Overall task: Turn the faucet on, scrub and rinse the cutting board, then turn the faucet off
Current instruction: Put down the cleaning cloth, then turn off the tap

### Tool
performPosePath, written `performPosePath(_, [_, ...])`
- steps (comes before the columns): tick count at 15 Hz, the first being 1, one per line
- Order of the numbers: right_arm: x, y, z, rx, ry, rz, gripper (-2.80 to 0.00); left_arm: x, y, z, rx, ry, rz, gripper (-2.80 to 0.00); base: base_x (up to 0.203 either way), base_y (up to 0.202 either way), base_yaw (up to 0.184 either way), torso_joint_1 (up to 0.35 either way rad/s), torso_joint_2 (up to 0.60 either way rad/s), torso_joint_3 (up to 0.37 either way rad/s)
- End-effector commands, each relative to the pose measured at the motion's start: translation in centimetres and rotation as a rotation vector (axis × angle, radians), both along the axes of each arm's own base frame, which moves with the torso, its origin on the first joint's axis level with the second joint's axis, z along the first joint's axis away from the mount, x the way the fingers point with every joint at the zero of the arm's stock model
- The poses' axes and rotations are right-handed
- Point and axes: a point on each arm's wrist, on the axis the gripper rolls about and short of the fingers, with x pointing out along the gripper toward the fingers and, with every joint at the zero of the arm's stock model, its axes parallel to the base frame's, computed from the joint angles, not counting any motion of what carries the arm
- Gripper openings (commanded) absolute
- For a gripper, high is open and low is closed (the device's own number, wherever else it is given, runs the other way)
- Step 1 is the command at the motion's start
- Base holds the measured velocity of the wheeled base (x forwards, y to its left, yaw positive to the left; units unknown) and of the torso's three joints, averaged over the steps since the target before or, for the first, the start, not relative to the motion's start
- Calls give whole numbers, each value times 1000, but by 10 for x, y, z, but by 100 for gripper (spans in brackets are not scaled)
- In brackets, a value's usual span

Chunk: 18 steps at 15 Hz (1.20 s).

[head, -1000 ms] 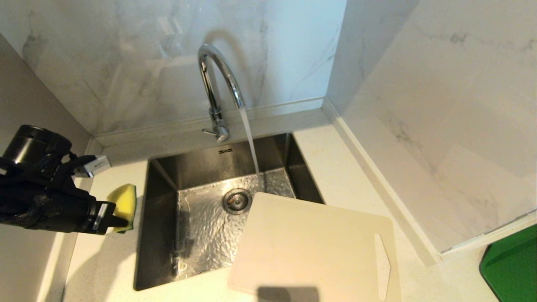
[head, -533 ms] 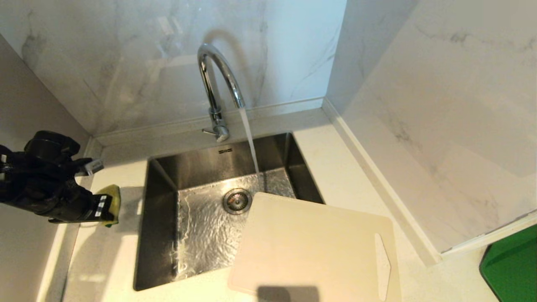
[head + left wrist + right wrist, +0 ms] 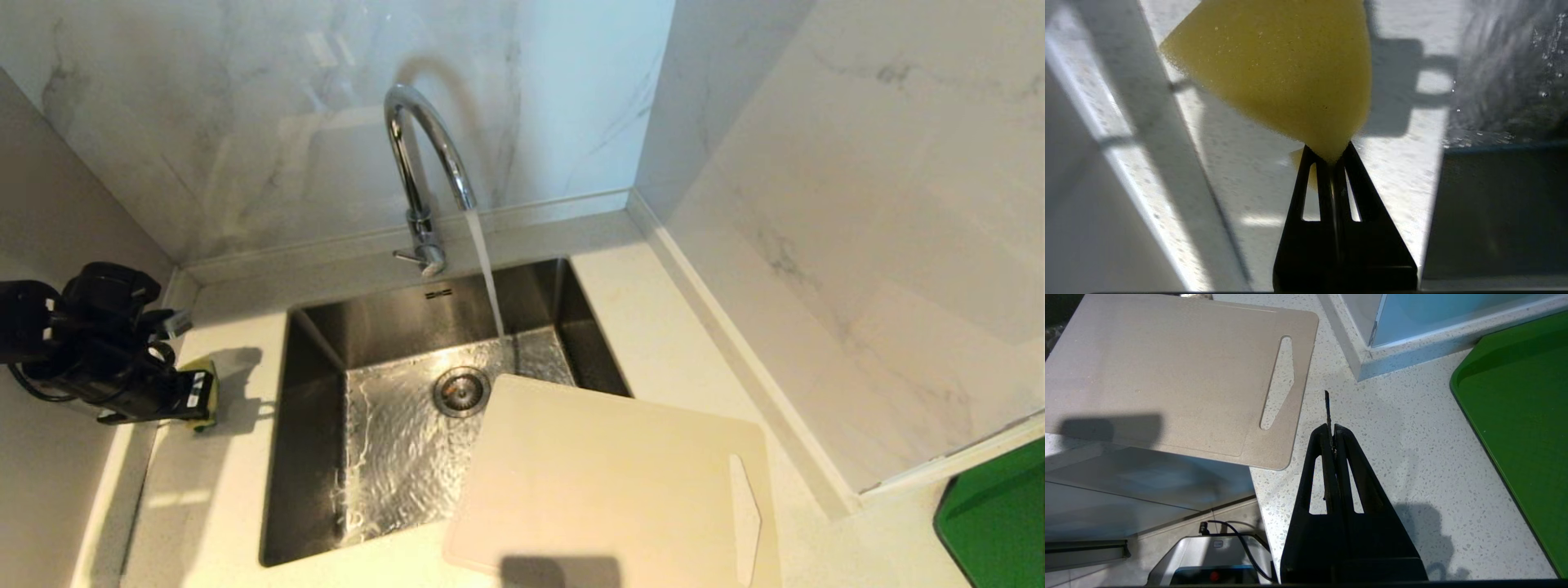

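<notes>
The chrome faucet (image 3: 420, 155) stands behind the sink, and a stream of water runs from its spout into the basin. The beige cutting board (image 3: 612, 482) lies flat on the counter at the front right, one corner hanging over the sink. In the right wrist view its slot-handle end (image 3: 1278, 384) shows. My left gripper (image 3: 200, 394) is low over the counter left of the sink, shut on a yellow sponge (image 3: 1282, 69) that it pinches at one edge. My right gripper (image 3: 1331, 428) hangs shut over the counter beside the board's handle end, not touching the board.
The steel sink (image 3: 302, 425) has a drain (image 3: 461, 390) just beyond the board's corner. A green mat (image 3: 996, 523) lies at the far right of the counter. Marble walls close off the back and the right side, and a wall stands close on the left.
My left gripper has sunk towards the counter and drawn back to the left, still carrying the sponge. The water keeps running. The board and the right arm have not moved.
</notes>
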Motion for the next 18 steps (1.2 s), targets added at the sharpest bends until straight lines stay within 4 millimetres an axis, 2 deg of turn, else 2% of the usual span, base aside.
performPosePath(1, [0, 0, 0, 0, 1, 0, -280, 3, 5, -9, 5, 28, 4, 0, 0, 0, 0, 0, 0, 0])
performPosePath(6, [0, 0, 0, 0, 1, 0, -280, 1, 4, -3, 15, 16, -15, 0, 0, 0, 0, 0, 0, 0])
performPosePath(8, [0, 0, 0, 0, 0, 0, -280, -4, 3, 11, 14, -20, -17, 0, 0, 0, 0, 0, 0, 0])
performPosePath(12, [0, 0, 0, 0, 1, 0, -280, -37, -6, 75, -16, -83, -98, 0, 0, 0, 0, 0, 0, 0])
performPosePath(16, [0, 0, 0, 0, 1, 0, -280, -79, -39, 130, -131, -92, -316, 0, 0, 0, 0, 0, 0, 0])
performPosePath(17, [0, 0, 0, 0, 1, 0, -280, -85, -47, 137, -139, -95, -354, -280, 0, 0, 0, 0, 0, 0])
performPosePath(18, [0, 0, 0, 0, 3, 0, -280, -90, -55, 142, -142, -102, -390, -280, 0, 0, 0, 0, 0, 0])
